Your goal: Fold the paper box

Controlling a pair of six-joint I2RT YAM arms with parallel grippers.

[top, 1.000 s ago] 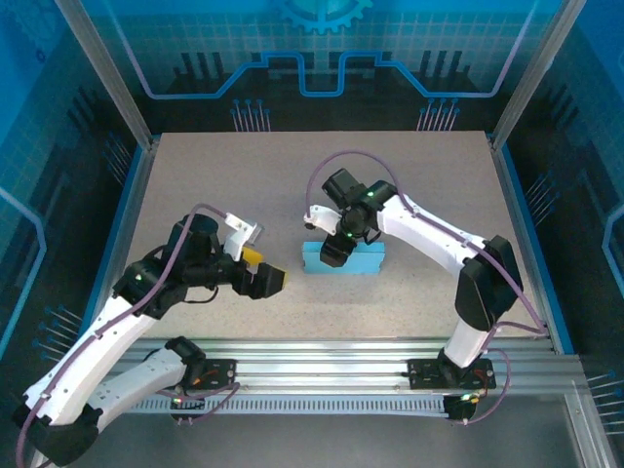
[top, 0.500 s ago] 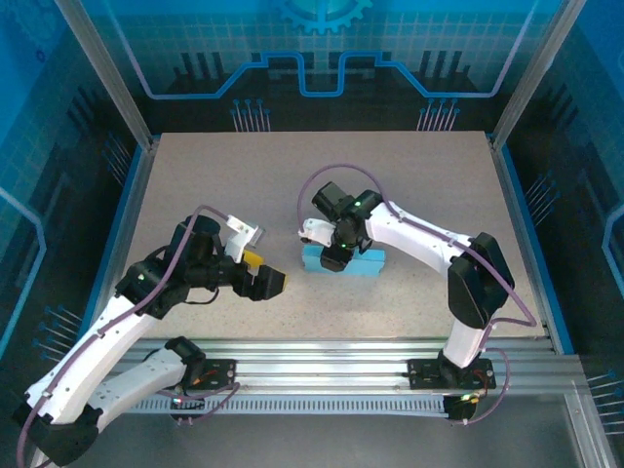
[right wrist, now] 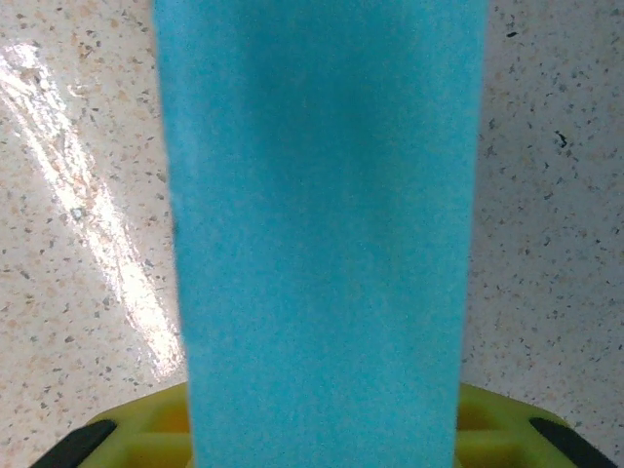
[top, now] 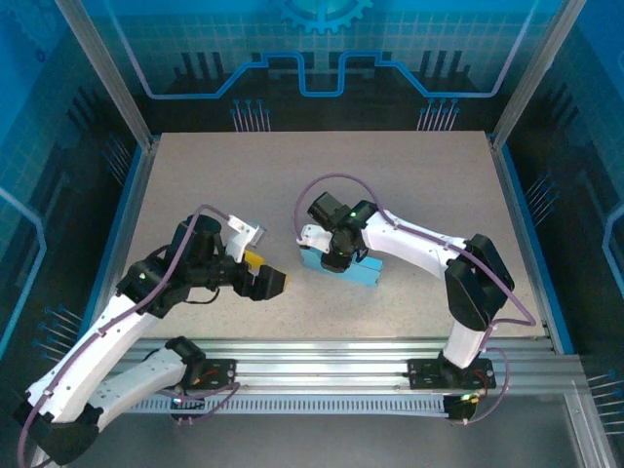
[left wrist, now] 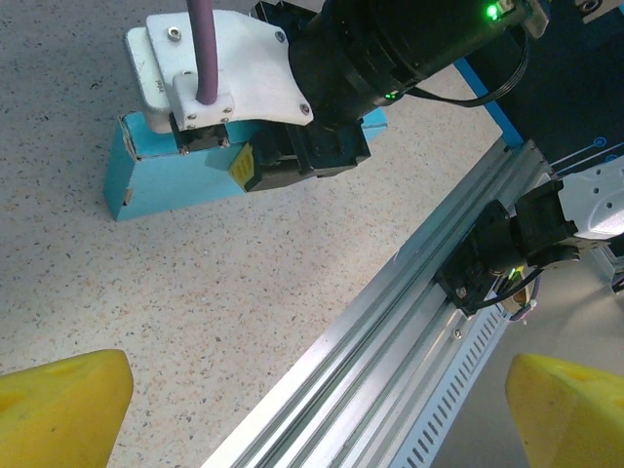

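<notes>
The paper box (top: pixel 369 270) is a small flat bright blue box lying on the speckled table, slightly skewed. My right gripper (top: pixel 336 258) comes down on its left part, and its yellow fingers (right wrist: pixel 127 434) press both long sides of the box (right wrist: pixel 322 214). In the left wrist view the same box (left wrist: pixel 166 180) lies under the right gripper (left wrist: pixel 292 161). My left gripper (top: pixel 268 281) hovers to the left of the box, apart from it. It stands open (left wrist: pixel 322 409), with nothing between its yellow fingertips (left wrist: pixel 58 409).
An aluminium rail (top: pixel 322 356) runs along the near table edge, also seen in the left wrist view (left wrist: pixel 390 322). Blue panels and metal posts (top: pixel 107 78) wall the sides and back. Bare table (top: pixel 292 175) stretches behind the box.
My right gripper has shifted lower over the box and its jaws have closed in on it. The box has turned slightly, its right end nearer. The left arm has stayed still.
</notes>
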